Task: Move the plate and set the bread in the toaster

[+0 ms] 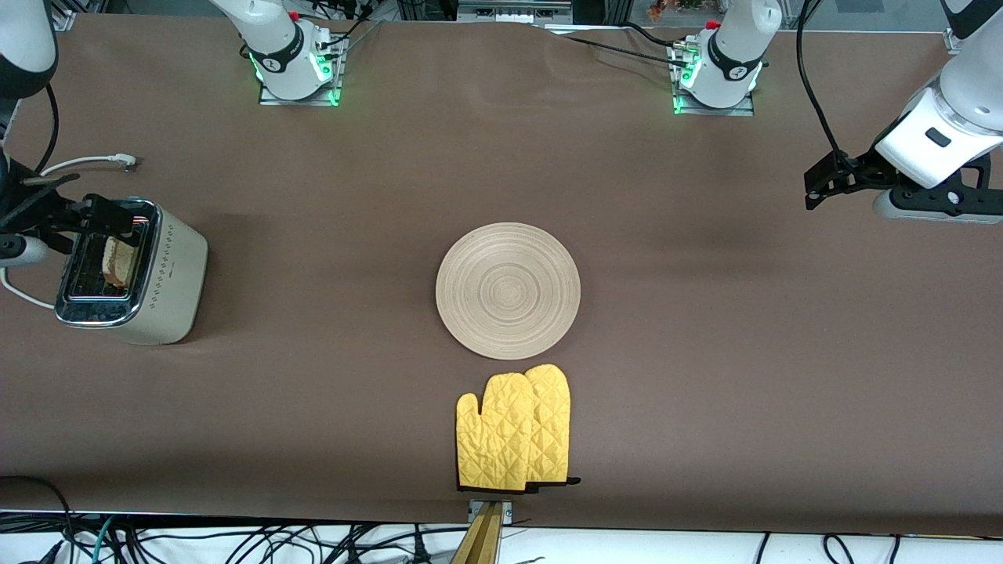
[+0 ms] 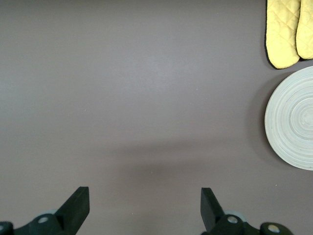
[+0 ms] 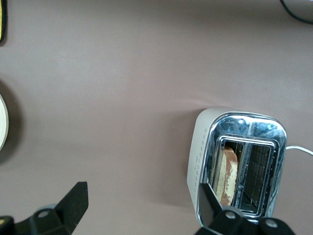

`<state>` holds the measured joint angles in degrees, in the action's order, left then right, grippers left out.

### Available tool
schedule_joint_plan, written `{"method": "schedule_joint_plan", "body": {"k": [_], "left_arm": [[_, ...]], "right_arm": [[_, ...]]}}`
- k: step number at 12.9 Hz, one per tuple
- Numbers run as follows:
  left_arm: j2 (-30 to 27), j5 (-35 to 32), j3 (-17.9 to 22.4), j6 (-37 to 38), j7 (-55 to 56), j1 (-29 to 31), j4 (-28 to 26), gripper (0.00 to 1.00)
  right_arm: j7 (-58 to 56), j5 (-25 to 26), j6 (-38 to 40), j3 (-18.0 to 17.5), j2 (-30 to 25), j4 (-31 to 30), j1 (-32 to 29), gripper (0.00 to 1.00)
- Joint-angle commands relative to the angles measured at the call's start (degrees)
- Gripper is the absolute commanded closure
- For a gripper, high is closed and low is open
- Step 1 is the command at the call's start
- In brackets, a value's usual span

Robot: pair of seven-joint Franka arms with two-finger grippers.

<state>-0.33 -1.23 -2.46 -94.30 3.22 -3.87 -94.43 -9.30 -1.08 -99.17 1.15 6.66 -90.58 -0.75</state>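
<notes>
The pale wooden plate (image 1: 508, 290) lies flat in the middle of the table; the left wrist view shows it too (image 2: 293, 117). At the right arm's end stands the toaster (image 1: 168, 274), its chrome top up. The bread (image 1: 117, 262) stands upright in one slot, its crust showing in the right wrist view (image 3: 228, 174). My right gripper (image 1: 74, 207) hangs open and empty over the toaster's edge (image 3: 200, 152). My left gripper (image 1: 823, 184) is open, holds nothing and hangs over bare table at the left arm's end (image 2: 144, 205).
A pair of yellow quilted oven mitts (image 1: 513, 431) lies nearer to the front camera than the plate, close to the table's edge. The toaster's white cord (image 1: 86, 163) trails on the table toward the robots' bases.
</notes>
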Motion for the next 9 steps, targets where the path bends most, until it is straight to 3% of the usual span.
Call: {"method": "schedule_joint_plan", "body": {"k": [1,9], "left_arm": [[0.5,0.3,0.1,1.2,-0.4,-0.2,1.5,0.00],[0.5,0.3,-0.4,1.2,-0.2,-0.3,1.6,0.00]], "right_arm": [[2.5,1.6,-0.1,-3.2,-3.0,-3.5,-2.1,0.00],[3.7,3.4,1.4,-3.6,-0.1,-0.9,-1.5,0.00]]}}
